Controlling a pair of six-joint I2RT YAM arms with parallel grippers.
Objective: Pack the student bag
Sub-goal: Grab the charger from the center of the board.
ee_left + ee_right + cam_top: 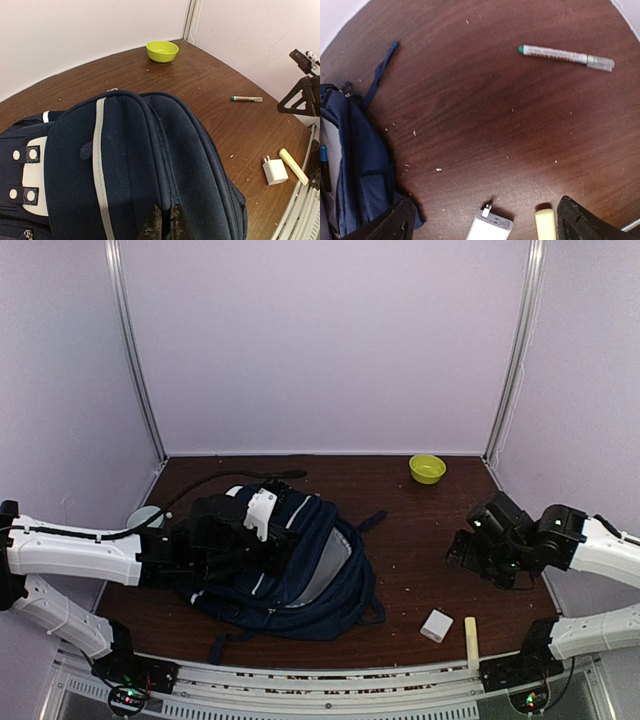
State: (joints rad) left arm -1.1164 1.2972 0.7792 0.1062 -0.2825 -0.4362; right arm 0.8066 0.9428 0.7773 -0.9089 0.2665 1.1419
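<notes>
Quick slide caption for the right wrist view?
Open right tool hovers over marker, white charger and yellow highlighter; student bag at frame left.

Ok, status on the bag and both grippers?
Left gripper shut on student bag fabric. Right gripper open, empty, clear of bag. Nothing in the way.

Navy backpack (pixel 150 150) shows a grey stripe and dark-dotted white patch; lime-green bowl (pixel 162 51), white charger (pixel 274 170), pale-yellow highlighter (pixel 293 166), green-capped marker (pixel 565 56).

The student bag (pixel 190 165) is of matt navy cloth with a fine woven texture. The table (pixel 485 120) looks like dark wood with a visible grain and a slight shine. The bowl (pixel 162 51) and the charger (pixel 274 170) are smooth plastic
</notes>
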